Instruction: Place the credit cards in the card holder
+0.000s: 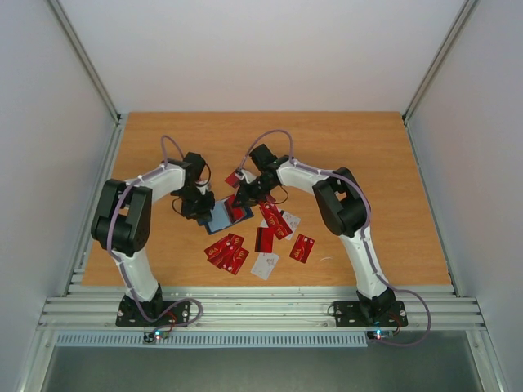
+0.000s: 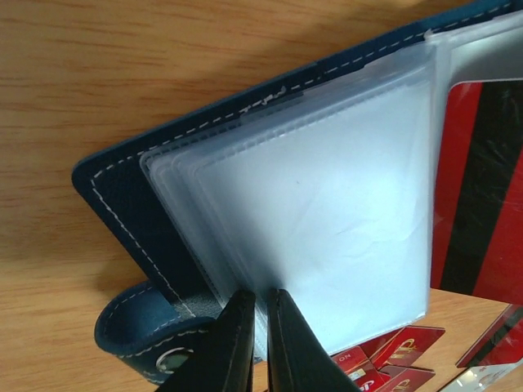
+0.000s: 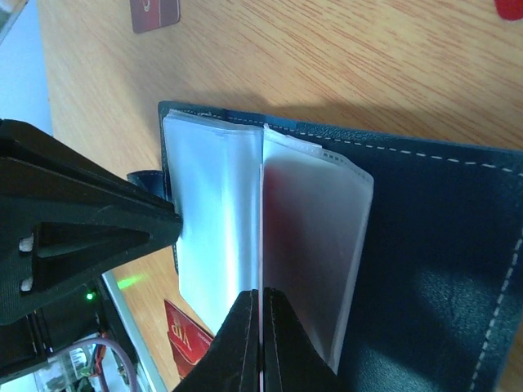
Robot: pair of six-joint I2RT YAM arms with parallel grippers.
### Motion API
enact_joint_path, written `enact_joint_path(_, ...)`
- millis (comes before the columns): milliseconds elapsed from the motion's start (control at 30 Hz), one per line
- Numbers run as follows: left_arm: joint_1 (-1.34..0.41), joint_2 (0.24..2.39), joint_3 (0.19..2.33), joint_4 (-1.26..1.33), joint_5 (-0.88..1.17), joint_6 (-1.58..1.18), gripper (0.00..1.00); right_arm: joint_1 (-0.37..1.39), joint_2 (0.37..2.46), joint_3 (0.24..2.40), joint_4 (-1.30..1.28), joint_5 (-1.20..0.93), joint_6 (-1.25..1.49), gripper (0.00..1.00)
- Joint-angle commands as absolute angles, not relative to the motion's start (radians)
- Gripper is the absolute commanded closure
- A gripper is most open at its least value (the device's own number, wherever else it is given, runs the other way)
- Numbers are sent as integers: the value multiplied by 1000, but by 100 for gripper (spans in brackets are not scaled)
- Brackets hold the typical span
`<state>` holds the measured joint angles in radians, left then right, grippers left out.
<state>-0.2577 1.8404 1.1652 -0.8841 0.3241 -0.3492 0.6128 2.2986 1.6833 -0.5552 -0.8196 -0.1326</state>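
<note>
The navy card holder [image 1: 222, 219] lies open mid-table, its frosted plastic sleeves fanned up. My left gripper [image 1: 200, 208] is closing on the edge of the left sleeves [image 2: 327, 212]; its jaws [image 2: 261, 304] are around them beside the snap tab [image 2: 135, 322]. My right gripper [image 1: 243, 198] is shut on a red credit card seen edge-on between its jaws [image 3: 261, 298]. That card shows red through the right sleeve [image 3: 315, 237] and as a red, black-striped face [image 2: 478, 188] in the left wrist view. Several loose red cards [image 1: 227, 251] lie near the holder.
More red cards [image 1: 303, 247] and two white cards [image 1: 265, 266] lie in front and right of the holder. One red card [image 1: 234, 177] lies behind it, also in the right wrist view [image 3: 155, 15]. The left gripper's black body [image 3: 73, 220] sits close to the right one.
</note>
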Motion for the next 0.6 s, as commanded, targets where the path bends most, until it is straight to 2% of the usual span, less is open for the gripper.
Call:
enact_joint_path(0, -254, 1872, 1178, -892, 299, -322, 91, 621, 2331, 1731, -587, -860, -145, 99)
enact_joint_path(567, -254, 1894, 1161, -890, 289, -289, 93, 615, 2364, 1784, -569, -859, -103, 99)
